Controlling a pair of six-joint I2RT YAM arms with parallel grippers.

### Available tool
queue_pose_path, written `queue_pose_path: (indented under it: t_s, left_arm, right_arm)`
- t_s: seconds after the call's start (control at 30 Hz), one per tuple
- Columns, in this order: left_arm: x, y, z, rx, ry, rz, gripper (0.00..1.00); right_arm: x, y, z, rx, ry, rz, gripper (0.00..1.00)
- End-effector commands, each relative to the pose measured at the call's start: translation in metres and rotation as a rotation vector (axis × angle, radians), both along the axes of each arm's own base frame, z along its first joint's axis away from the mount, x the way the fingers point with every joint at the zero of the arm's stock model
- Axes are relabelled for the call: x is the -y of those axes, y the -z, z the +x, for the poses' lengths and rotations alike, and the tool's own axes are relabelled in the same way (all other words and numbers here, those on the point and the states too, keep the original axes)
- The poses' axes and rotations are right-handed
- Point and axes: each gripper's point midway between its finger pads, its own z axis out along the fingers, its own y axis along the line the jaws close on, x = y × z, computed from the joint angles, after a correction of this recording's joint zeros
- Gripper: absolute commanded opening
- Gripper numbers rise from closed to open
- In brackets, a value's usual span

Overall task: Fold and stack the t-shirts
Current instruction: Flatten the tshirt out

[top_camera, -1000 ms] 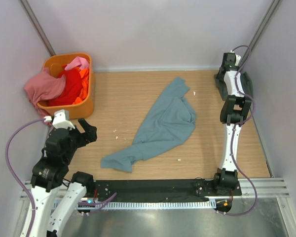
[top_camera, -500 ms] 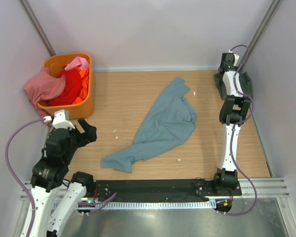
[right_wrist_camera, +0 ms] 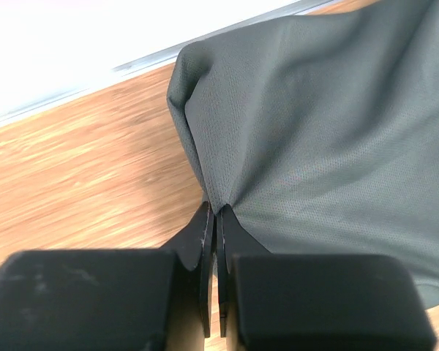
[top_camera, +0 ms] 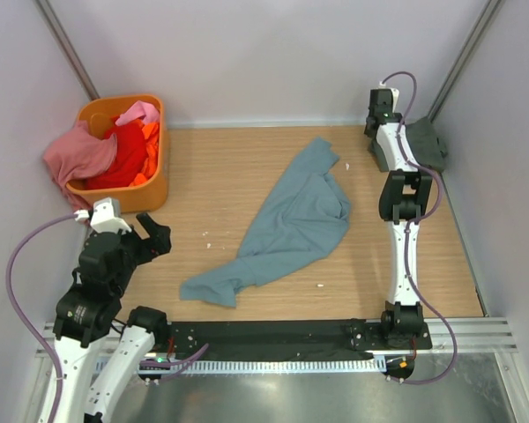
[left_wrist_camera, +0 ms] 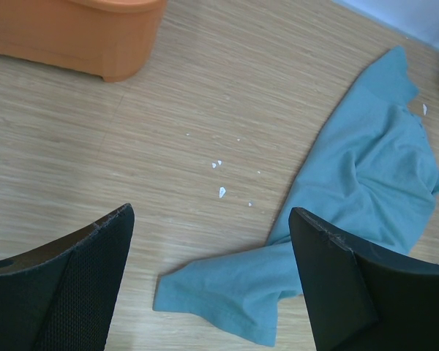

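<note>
creased grey-green knit shirt (right_wrist_camera: 329, 124), right hand (right_wrist_camera: 214, 217)

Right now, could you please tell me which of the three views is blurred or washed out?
Top view: evenly lit, the folds of the blue shirt sharp. Left wrist view: crisp grain on the table. Right wrist view: table smeared with blur, wall blown out white, weave of the grey shirt clear.

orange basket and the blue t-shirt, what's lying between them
Nothing but bare table and a few white flecks separate basket and blue t-shirt; left wrist view shows it.
</note>
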Motion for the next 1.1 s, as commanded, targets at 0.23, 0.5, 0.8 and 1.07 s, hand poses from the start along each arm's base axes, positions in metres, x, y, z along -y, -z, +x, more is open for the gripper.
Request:
queue_pose_path:
  t_s: [0.23,0.5,0.8,1.07]
  left_arm:
    - [-0.004,-0.008,0.003,0.045,-0.023,-0.001,0.88]
    - [-0.004,-0.007,0.003,0.041,-0.023,0.001,0.88]
    - [-0.005,-0.005,0.004,0.034,-0.031,0.003,0.88]
    - [-0.006,-0.006,0.005,0.031,-0.038,0.003,0.88]
  right_arm:
    - [0.025,-0.049,-0.008,0.065,0.120,-0.102,1.00]
    - [0.050,-0.076,-0.018,0.128,0.192,-0.087,1.00]
    - [0.028,-0.020,-0.008,0.013,0.043,-0.027,1.00]
    - [0.016,0.011,0.001,-0.004,-0.040,0.047,1.00]
